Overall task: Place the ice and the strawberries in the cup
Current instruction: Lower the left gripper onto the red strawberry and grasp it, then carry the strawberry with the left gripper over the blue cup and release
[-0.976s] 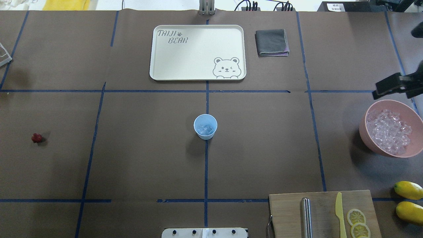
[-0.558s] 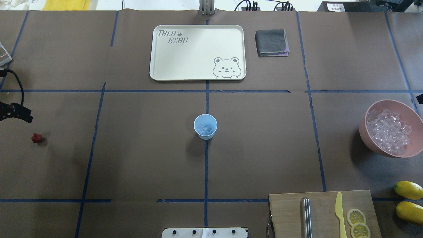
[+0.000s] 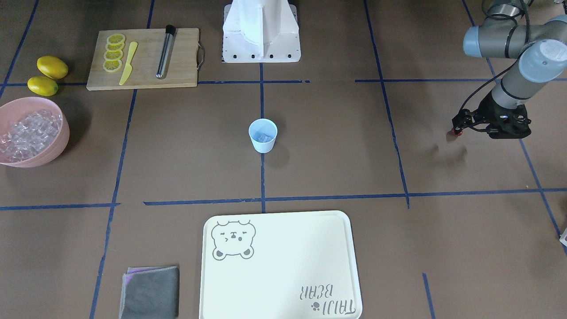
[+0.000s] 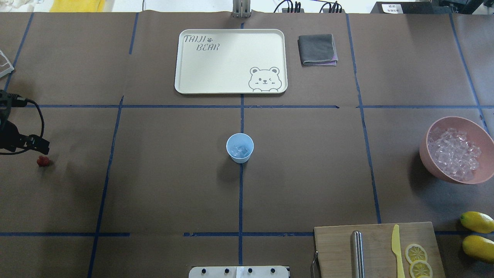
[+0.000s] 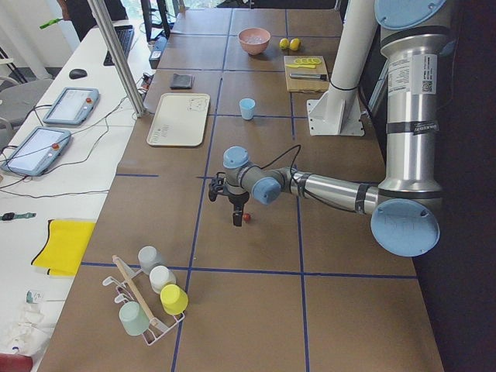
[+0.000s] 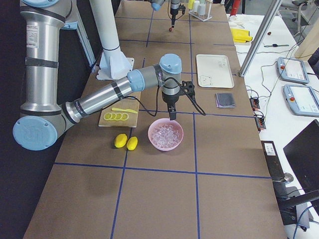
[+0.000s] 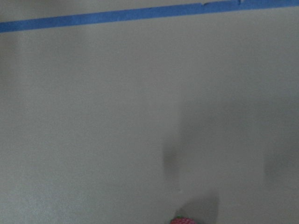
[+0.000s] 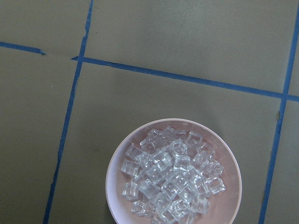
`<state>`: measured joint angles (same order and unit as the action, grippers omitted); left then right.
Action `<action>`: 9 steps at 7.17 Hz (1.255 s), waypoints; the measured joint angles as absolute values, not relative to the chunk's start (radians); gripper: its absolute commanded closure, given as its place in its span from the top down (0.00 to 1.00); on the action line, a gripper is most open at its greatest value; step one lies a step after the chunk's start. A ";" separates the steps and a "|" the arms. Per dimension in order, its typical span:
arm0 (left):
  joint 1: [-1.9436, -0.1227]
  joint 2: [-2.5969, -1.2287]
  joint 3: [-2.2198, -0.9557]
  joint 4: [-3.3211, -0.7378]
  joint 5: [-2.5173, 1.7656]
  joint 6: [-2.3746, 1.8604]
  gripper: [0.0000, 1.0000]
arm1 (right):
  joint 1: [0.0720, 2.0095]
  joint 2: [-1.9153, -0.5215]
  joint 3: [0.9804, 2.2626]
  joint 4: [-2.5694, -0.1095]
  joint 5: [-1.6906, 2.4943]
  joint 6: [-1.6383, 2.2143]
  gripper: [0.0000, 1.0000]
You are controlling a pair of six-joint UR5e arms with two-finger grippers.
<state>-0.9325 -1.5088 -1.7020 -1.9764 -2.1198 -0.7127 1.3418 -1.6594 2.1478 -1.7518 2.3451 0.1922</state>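
On the brown-papered bench (image 4: 154, 185), the strawberry (image 4: 43, 161) lay just beside the left end effector (image 4: 41, 146), slightly toward the robot's base from it. Whether that end effector was apart or together could not be told. The cup (image 4: 239, 148), holding ice (image 4: 241, 150), stood well off to its right.

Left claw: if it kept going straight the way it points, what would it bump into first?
The left claw points down, so most likely the strawberry, or else the brown table cover right beside it. The views do not settle which.
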 measured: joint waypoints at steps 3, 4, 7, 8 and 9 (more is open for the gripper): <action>-0.894 -1.521 -1.673 -2.016 -2.136 -0.717 0.97 | 1.342 -1.656 2.147 -1.751 2.345 0.192 1.00; -0.886 -1.522 -1.670 -2.020 -2.153 -0.716 0.94 | 1.342 -1.655 2.146 -1.751 2.345 0.193 1.00; -0.878 -1.523 -1.659 -2.023 -2.165 -0.715 0.37 | 1.342 -1.654 2.145 -1.749 2.345 0.193 1.00; -0.877 -1.523 -1.658 -2.024 -2.166 -0.715 0.20 | 1.342 -1.654 2.145 -1.749 2.345 0.193 1.00; -0.877 -1.524 -1.658 -2.024 -2.166 -0.714 0.01 | 1.342 -1.654 2.144 -1.748 2.345 0.193 1.00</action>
